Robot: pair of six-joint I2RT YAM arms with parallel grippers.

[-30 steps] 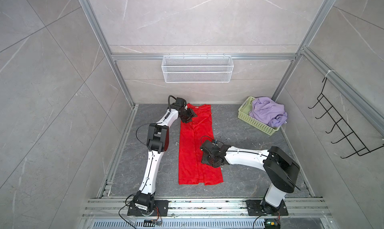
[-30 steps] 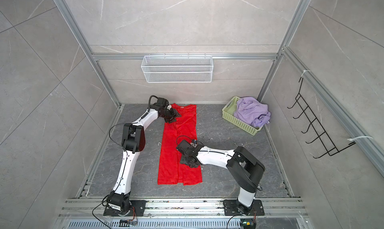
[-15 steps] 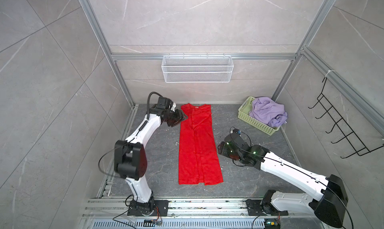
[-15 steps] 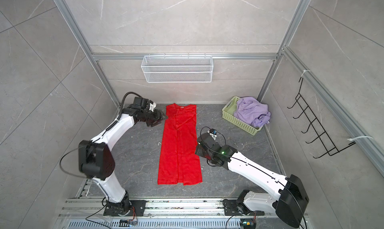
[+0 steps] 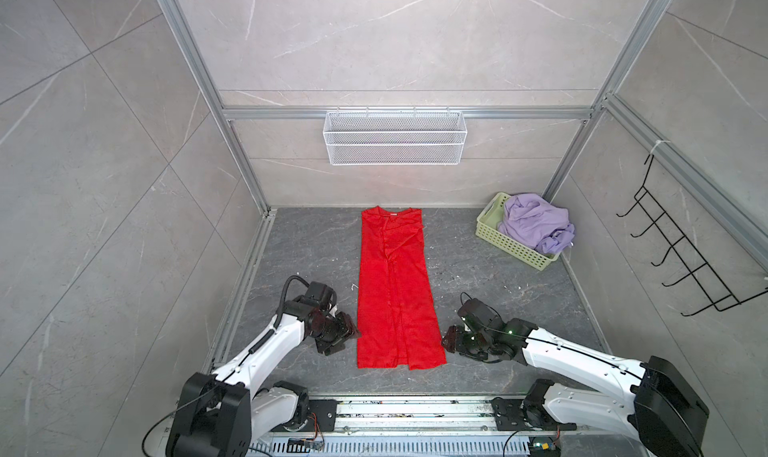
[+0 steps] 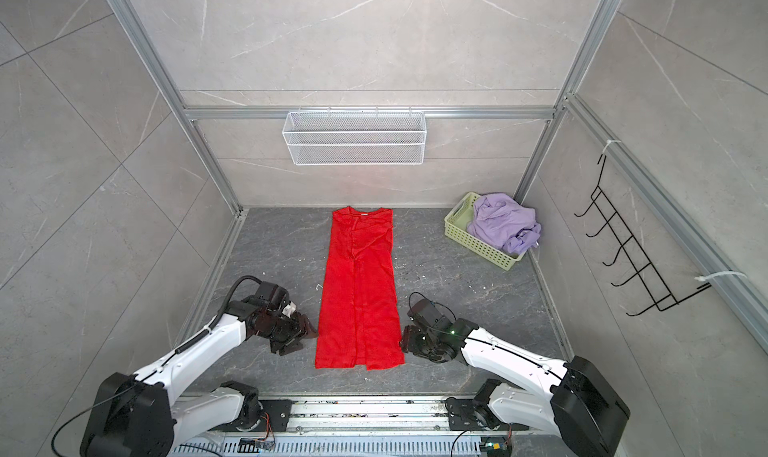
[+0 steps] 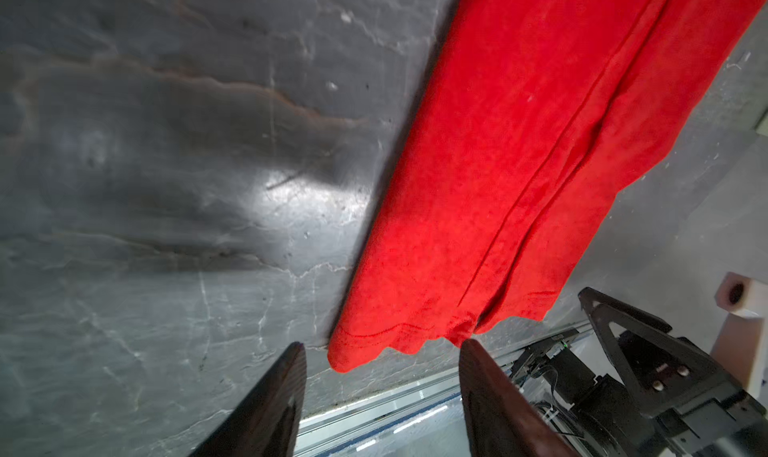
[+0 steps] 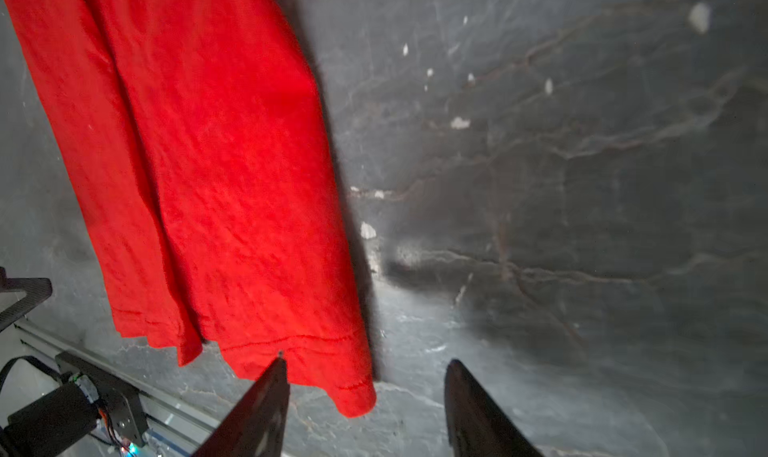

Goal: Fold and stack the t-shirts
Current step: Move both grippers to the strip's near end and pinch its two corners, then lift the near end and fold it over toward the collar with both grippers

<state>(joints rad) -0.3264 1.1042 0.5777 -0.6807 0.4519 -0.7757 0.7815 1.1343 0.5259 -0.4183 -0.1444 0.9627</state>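
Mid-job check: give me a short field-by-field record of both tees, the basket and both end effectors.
red tee: flat on the table, sides folded in to a long strip, collar at the far end
lilac tee: crumpled in the basket, unfolded
basket: far right corner
left end effector: open, empty, beside the strip's near left corner
right end effector: open, empty, beside the near right corner
stack: not started

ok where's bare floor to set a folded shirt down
Bare floor lies left of the red tee, out to the side rail, and between it and the green basket. It's crowded at the tee's near corners, beside the left hand and right hand.
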